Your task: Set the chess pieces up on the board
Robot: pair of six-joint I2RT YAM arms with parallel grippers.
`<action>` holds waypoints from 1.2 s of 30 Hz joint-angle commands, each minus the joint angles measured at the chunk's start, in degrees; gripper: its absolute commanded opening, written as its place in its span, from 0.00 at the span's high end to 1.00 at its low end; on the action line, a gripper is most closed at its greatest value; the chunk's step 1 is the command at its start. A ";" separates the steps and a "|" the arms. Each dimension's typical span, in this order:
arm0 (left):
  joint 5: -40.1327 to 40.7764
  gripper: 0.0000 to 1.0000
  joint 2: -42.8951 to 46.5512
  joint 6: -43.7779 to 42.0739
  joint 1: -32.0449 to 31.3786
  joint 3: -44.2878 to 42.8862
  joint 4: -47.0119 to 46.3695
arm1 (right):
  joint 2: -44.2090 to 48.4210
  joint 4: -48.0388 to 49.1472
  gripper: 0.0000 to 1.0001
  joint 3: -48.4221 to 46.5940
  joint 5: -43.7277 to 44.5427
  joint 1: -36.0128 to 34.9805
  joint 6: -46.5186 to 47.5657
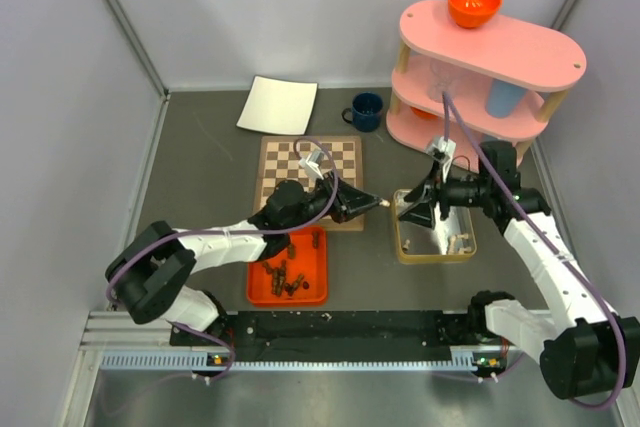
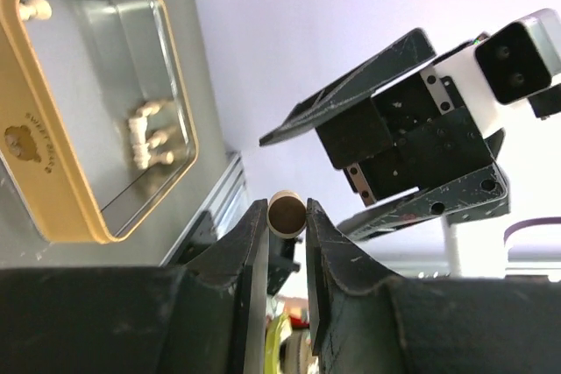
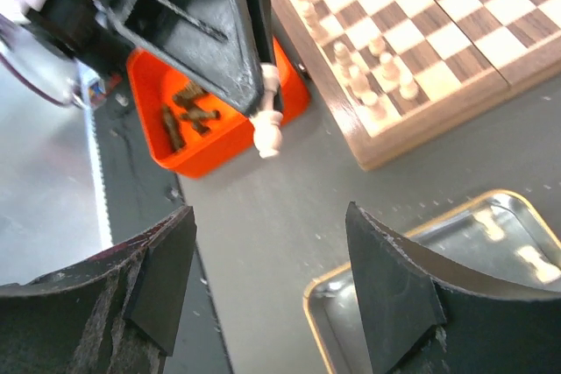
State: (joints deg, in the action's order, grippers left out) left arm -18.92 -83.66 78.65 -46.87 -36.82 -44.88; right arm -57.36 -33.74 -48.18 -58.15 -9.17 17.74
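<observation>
Between the board [image 3: 473, 15] and the gold-rimmed tin [image 2: 53, 181], above bare desk [image 1: 200, 177], the left gripper [image 2: 286, 216] has its jaws pinching one pale chess piece [image 3: 267, 124]. From the right wrist view the piece hangs head-down below the jaw tips. The right gripper [image 3: 267, 216] sits opposite with its jaws spread wide and nothing between them, poised over the tin's near end.

My read: this is a handover in mid-air, one pale man about to pass from the left gripper to the right. A small cluster of pale pieces [image 3: 368, 67] already stands on the squares of the corner nearest the tin, while most of the board is bare, so the task looks barely begun.

The next move calls for closing the right gripper on that piece, then opening the left to let it go.

Plenty is left. More pale men [image 2: 149, 133] lie in the tin, and the dark pieces [image 1: 283, 277] are heaped in the orange tray [image 1: 312, 252] at the board's near edge.

What's in the way? The right gripper is close, face to face with the left. The left arm lies across the board's near side, hiding those squares from above. The white sheet [image 1: 278, 104], blue mug [image 1: 365, 112] and pink shelf [image 1: 520, 52] sit well apart.
</observation>
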 commanded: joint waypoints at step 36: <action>8.82 0.50 0.50 9.69 -1.91 6.57 -21.66 | -5.47 13.02 1.00 -7.70 -1.89 -4.10 -25.67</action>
State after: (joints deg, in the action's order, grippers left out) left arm -7.68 -86.37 93.23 -50.48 -33.32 -63.05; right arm -62.76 -8.97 -48.34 -63.33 -12.19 -20.64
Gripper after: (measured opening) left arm 0.365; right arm 0.111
